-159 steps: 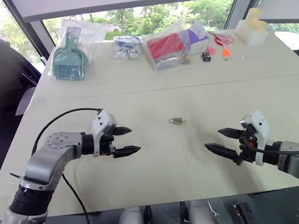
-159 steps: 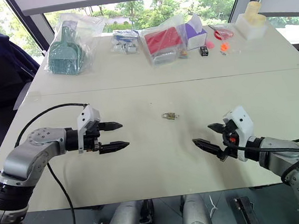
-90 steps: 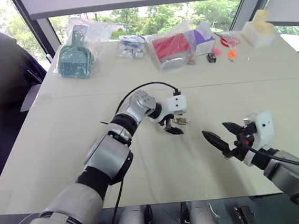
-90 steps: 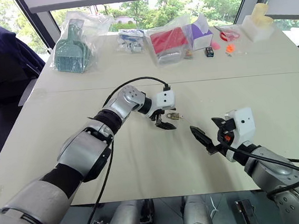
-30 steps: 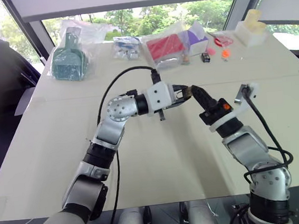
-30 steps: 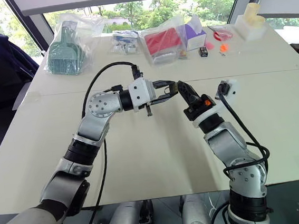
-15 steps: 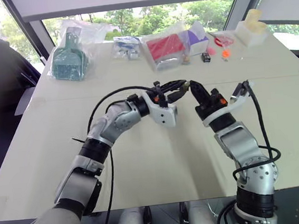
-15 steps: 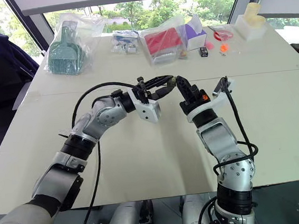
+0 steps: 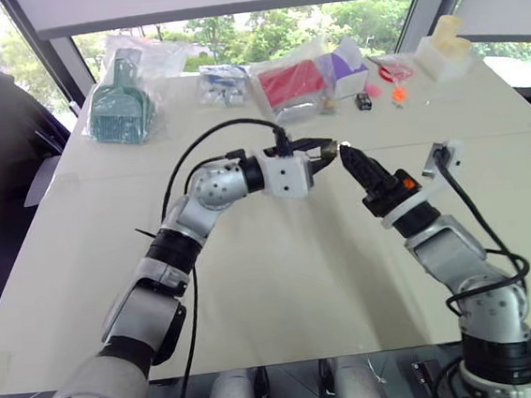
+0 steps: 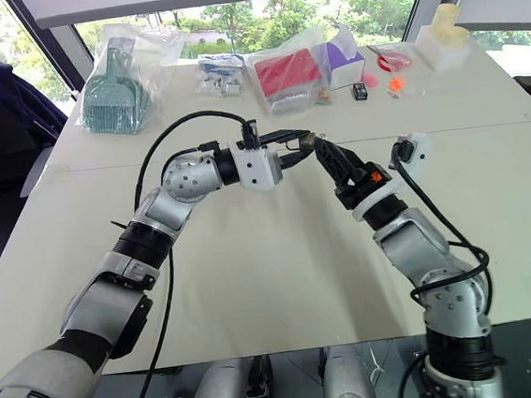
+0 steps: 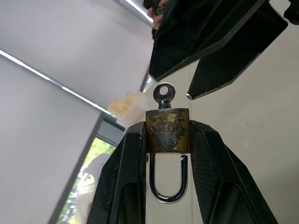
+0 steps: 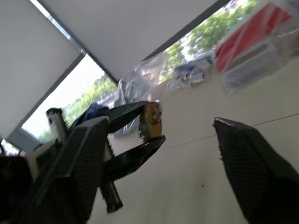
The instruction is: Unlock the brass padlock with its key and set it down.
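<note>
Right gripper has just let go, fingers apart beside the key, and the padlock, clamped in the left gripper above mid-tabletop, shows its shackle sprung — unlocked, I'd say.

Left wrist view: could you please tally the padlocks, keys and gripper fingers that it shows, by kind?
brass padlock: 1
key: 1
left gripper fingers: 2
right gripper fingers: 2
total: 6
</note>
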Controlling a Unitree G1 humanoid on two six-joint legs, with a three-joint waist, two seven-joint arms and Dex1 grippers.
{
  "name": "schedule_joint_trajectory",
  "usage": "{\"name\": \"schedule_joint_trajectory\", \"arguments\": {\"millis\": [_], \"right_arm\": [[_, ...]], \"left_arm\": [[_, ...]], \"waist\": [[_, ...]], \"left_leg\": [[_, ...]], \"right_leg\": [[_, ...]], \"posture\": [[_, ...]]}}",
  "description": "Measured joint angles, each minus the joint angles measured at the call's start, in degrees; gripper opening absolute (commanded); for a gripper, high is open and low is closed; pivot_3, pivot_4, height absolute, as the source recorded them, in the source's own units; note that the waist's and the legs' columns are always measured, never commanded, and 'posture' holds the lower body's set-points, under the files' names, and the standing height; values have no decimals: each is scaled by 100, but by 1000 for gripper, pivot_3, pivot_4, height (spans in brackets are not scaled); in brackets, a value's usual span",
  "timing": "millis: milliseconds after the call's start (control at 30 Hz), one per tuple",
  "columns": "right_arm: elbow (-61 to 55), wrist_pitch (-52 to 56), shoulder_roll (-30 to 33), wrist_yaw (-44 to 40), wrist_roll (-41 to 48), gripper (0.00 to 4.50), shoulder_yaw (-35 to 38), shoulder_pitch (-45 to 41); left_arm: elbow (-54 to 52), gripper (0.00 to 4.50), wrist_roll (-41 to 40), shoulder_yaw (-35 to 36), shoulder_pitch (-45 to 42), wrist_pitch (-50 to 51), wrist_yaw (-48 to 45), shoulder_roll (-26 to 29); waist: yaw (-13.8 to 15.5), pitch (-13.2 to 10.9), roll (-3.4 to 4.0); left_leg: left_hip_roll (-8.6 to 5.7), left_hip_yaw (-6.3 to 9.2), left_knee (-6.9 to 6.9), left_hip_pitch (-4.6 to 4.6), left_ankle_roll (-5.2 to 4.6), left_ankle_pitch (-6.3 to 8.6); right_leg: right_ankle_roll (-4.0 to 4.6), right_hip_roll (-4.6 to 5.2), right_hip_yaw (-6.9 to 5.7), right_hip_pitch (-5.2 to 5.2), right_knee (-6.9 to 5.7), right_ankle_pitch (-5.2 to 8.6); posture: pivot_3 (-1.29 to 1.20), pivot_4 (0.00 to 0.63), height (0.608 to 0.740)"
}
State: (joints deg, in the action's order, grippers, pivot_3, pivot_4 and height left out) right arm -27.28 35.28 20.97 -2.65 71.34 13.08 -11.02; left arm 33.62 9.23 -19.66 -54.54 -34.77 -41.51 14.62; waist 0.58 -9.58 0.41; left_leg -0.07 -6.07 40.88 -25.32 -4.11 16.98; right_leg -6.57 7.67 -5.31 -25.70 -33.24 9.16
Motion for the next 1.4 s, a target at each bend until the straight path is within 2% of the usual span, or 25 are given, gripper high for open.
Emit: {"name": "schedule_joint_trajectory", "arguments": {"millis": [200, 767, 867, 933, 1033, 1067, 1400], "right_arm": [[13, 379, 430, -569, 97, 3486, -53, -1], [516, 422, 14, -716, -116, 3486, -176, -297], [511, 416, -10, -733, -124, 2682, -143, -298], [493, 408, -17, -778, -119, 1586, -138, -309], [514, 361, -36, -761, -97, 252, -36, -309], [511, 361, -36, -768, -97, 77, -30, -308], [511, 378, -36, -775, -91, 77, -24, -303]], "left_arm": [[-13, 755, -66, 10, 0, -121, -255, 83], [-688, 755, 16, 11, 334, -207, -95, -37], [-698, 755, 17, 11, 335, -162, -71, -41], [-690, 755, 20, 11, 351, -125, -70, -37], [-682, 755, 14, 13, 367, -138, -61, -13], [-681, 755, 10, 15, 366, -144, -62, -14], [-678, 755, 11, 15, 366, -148, -63, -15]], "waist": [[16, 0, -1], [16, 0, 0], [14, 0, 0], [13, 0, -1], [19, 0, 0], [17, 0, -1], [15, 0, -1]], "left_leg": [[-1, 2, 5, 0, -3, 1], [-2, 2, 8, 0, -3, 2], [-2, 2, 8, 0, -3, 2], [-2, 2, 8, 0, -3, 2], [-3, 2, 8, 0, -3, 2], [-3, 2, 8, 0, -3, 2], [-2, 3, 8, 1, -3, 2]], "right_leg": [[0, 2, 0, 3, 1, 0], [0, 3, 0, 5, 1, -1], [0, 3, 0, 5, 0, -1], [-1, 2, 0, 5, 0, -1], [0, 2, 0, 5, 0, -1], [0, 2, 0, 7, 1, -1], [-1, 2, 0, 6, 0, -1]], "posture": [[0, 150, 735], [0, 150, 735], [0, 150, 735], [0, 150, 735], [0, 150, 735], [0, 150, 735], [0, 150, 735]]}}
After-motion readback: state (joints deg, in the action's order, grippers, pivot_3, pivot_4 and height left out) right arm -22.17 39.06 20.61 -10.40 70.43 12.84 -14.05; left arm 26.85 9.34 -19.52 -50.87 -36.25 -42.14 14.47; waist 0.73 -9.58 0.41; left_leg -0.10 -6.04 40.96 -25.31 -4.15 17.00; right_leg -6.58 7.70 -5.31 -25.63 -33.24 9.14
